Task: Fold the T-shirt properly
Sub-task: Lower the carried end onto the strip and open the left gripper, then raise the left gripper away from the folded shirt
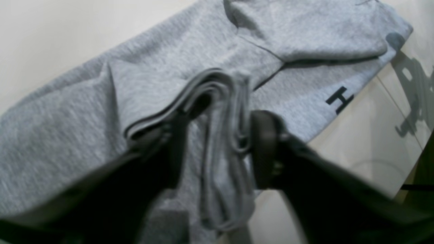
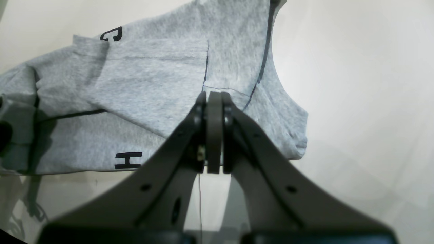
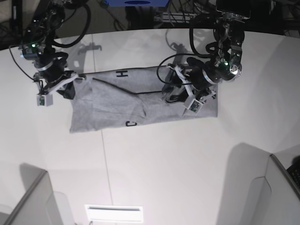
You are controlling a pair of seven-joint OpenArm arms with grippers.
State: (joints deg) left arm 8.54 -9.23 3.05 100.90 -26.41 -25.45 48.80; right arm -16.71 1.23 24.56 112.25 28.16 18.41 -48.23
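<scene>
The broad, smooth white table [image 3: 154,154] carries everything, a thin seam running down it, and its far edge is lost in dark clutter that cannot be read. Across its middle lies the large heather-grey short-sleeved cotton T-shirt [image 3: 117,105], spread as a long, roughly rectangular band with soft creases; much of its black block lettering is folded under, only an "H" at the far edge and a "C" at the near edge showing in the base view, and its end under the left arm is covered by that arm. The knit looks matte and finely flecked, with dark stitched seams and a sleeve turned over itself in the right wrist view. The black jointed left arm [image 3: 225,51] bends down over the shirt's end on the base view's right, and its dark left gripper [image 1: 218,149] is blurred and partly cut off by the frame; its jaws stand apart with a bunched stack of grey folds between them, but whether the pads press the cloth cannot be told. The black right arm [image 3: 42,47] reaches to the shirt's opposite end, and its grey angular right gripper [image 2: 214,135] has its flat pads pressed together with nothing seen between them, hanging well above the cloth's edge.
</scene>
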